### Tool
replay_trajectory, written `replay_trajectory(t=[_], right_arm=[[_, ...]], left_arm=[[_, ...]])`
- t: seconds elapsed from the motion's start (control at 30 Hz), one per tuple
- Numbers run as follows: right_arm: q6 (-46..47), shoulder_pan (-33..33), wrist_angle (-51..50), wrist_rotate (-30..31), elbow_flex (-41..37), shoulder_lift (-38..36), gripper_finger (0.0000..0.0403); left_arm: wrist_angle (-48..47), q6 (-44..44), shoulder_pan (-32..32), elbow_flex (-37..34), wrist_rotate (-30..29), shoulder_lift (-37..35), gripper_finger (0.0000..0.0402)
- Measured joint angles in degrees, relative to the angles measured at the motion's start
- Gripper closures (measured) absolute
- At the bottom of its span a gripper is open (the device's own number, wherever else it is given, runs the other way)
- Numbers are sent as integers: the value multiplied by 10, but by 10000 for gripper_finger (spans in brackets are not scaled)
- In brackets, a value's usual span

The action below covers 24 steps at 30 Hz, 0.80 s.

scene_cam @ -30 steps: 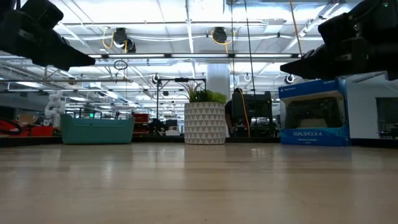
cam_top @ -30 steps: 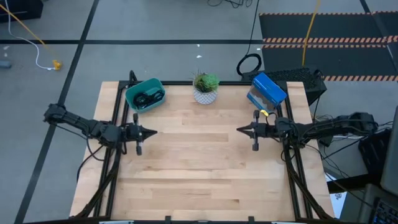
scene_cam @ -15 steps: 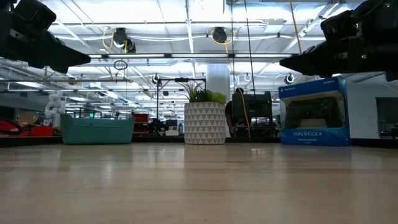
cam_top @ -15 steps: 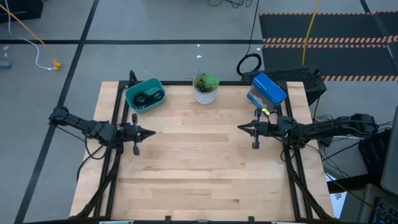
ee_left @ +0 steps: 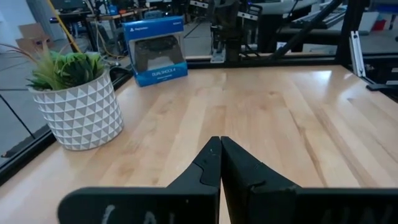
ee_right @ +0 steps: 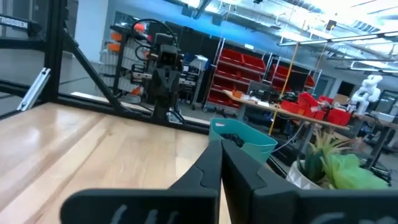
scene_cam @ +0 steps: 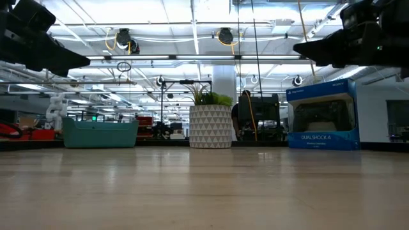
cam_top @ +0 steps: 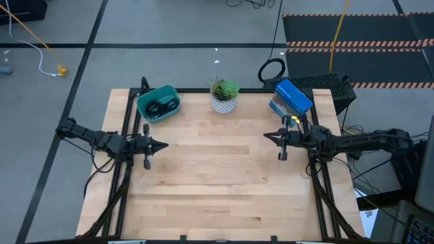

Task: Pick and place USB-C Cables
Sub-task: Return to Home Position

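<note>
A teal bin (cam_top: 158, 103) stands at the table's far left corner, and black cable bundles (cam_top: 163, 106) lie inside it. I cannot make out a purple-blue cable in any view. My left gripper (cam_top: 166, 144) hovers shut over the table's left side, on the near side of the bin, pointing toward the middle. My right gripper (cam_top: 265, 135) hovers shut over the right side and faces the middle. In each wrist view the fingers meet at their tips, left (ee_left: 220, 140) and right (ee_right: 222, 143). Both grippers hang well above the wood in the low view, left (scene_cam: 88, 61) and right (scene_cam: 296, 48).
A potted plant in a white patterned pot (cam_top: 224, 96) stands at the middle of the far edge. A blue controller box (cam_top: 292, 98) stands at the far right corner. Bare wood (cam_top: 217, 176) spans the space between the grippers and the near half. A yellow cable (cam_top: 30, 34) lies on the floor.
My right gripper has drawn back toward the table's right edge and a little toward the far edge, and it has risen in the low view. My left gripper has pulled back slightly toward the left edge. Both stayed shut. Nothing on the table moved.
</note>
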Motion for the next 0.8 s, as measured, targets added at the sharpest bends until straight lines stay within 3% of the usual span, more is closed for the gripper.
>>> replay_trajectory(t=[0.8], right_arm=[[8,-26,-193,-1,-1,-177,403]], left_arm=[[1,-11,0,0,4,0,398]])
